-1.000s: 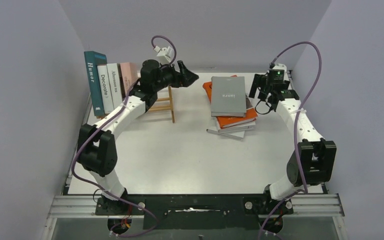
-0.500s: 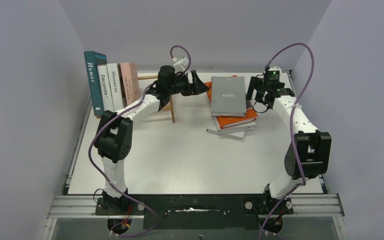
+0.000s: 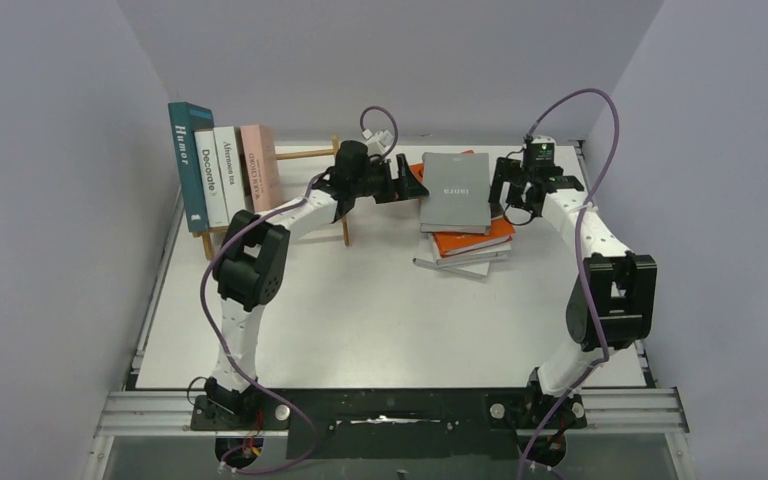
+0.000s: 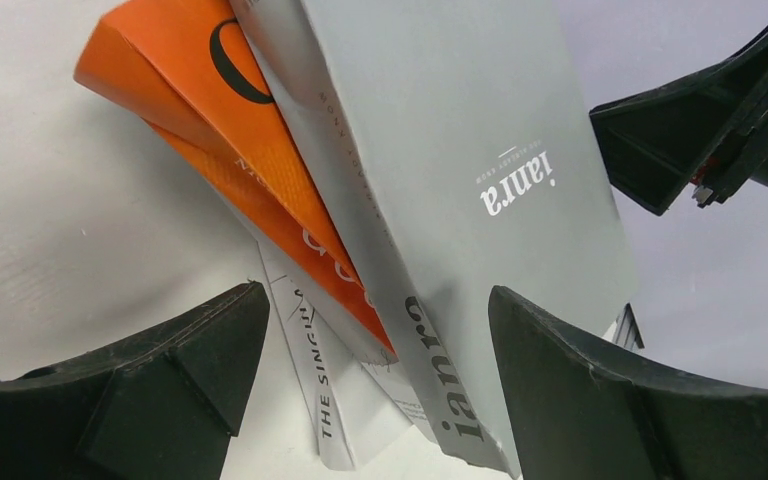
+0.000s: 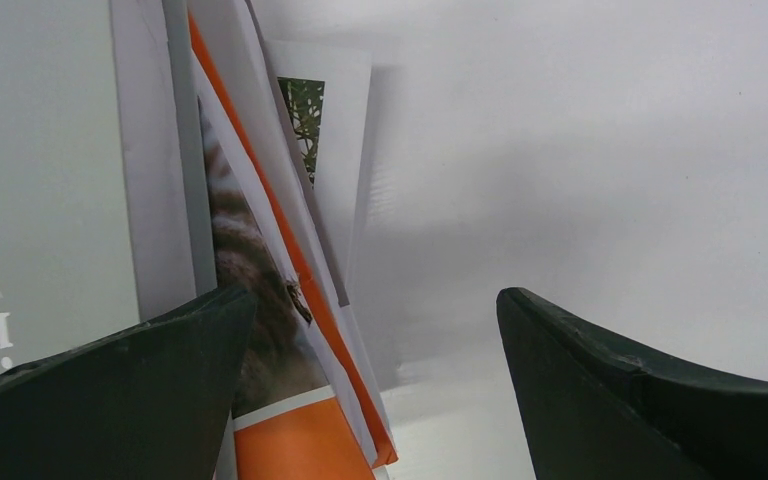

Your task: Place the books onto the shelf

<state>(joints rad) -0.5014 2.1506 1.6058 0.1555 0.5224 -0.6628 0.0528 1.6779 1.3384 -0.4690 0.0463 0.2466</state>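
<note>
While my left gripper (image 4: 375,310) stands wide open and empty, the flat grey hardback book (image 4: 460,150) lies just to its right on top of the orange paperback (image 4: 160,90), spine facing that gripper, long axis running away from my bases; my right gripper (image 5: 375,310), also open and empty, flanks the book's opposite edge about as closely, and the light-brown slatted wooden shelf (image 3: 300,154) stands to the left

Four books (image 3: 222,175) stand on the shelf (image 3: 305,153) at far left; a stack (image 3: 463,215) lies to its right.
</note>
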